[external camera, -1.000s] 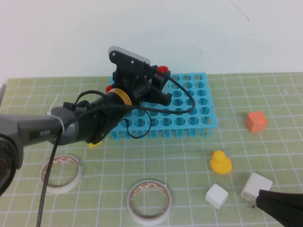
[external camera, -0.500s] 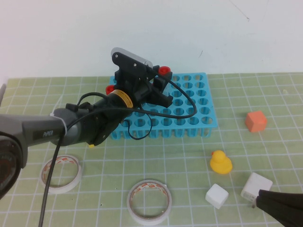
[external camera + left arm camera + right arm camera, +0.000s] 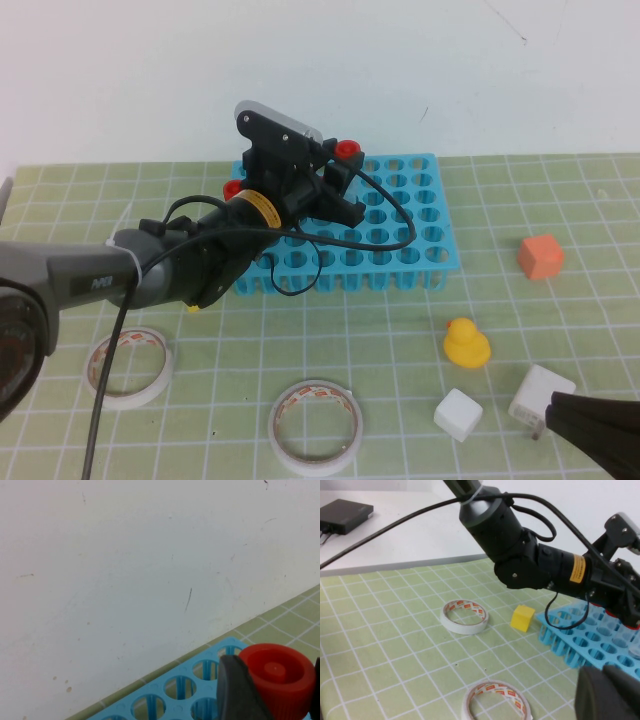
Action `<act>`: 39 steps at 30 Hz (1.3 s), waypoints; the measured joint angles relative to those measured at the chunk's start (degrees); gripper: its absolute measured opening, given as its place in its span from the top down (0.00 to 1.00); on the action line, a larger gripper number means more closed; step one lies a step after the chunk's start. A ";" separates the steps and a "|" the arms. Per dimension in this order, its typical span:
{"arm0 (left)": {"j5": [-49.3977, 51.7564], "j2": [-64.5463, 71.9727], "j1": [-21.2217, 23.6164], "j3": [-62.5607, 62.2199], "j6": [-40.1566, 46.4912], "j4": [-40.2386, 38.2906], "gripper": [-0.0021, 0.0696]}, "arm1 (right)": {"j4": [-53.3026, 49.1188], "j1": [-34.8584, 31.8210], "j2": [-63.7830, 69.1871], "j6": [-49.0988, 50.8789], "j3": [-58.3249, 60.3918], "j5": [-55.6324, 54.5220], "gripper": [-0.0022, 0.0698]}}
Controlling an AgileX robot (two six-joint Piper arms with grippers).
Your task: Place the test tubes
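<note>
Blue plastic marks your target: the test tube rack [image 3: 400, 225] sits at the table's far edge on the green gridded mat [image 3: 560, 190], its long side running left to right. Your left gripper [image 3: 338, 178] hangs over the middle of the rack's far side, fingers [image 3: 235, 690] pinching a red-capped test tube [image 3: 346, 150]. The cap pokes up above the fingers, and in the left wrist view it sits over the holes along the rack's far edge. You cannot tell from these views whether the tube's foot is in a hole. A second red cap [image 3: 230, 187] shows at the rack's left edge, just beside the arm.

Your right gripper [image 3: 592, 430] lies low at the near right corner of the mat, jaws pressed together and holding nothing, just beside a white plug block [image 3: 540, 392]. Near it are a white cube [image 3: 458, 413] and a yellow duck [image 3: 466, 343]. An orange cube [image 3: 540, 256] rests well right of the rack. Two tape rolls [image 3: 128, 366] [image 3: 315, 423] lie along the near side, and a yellow cube [image 3: 523, 617] sits under the left arm.
</note>
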 joint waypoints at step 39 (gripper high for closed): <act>15.29 -9.80 0.00 0.00 -2.78 6.76 0.68 | 0.11 0.00 0.00 -1.71 0.00 5.74 0.97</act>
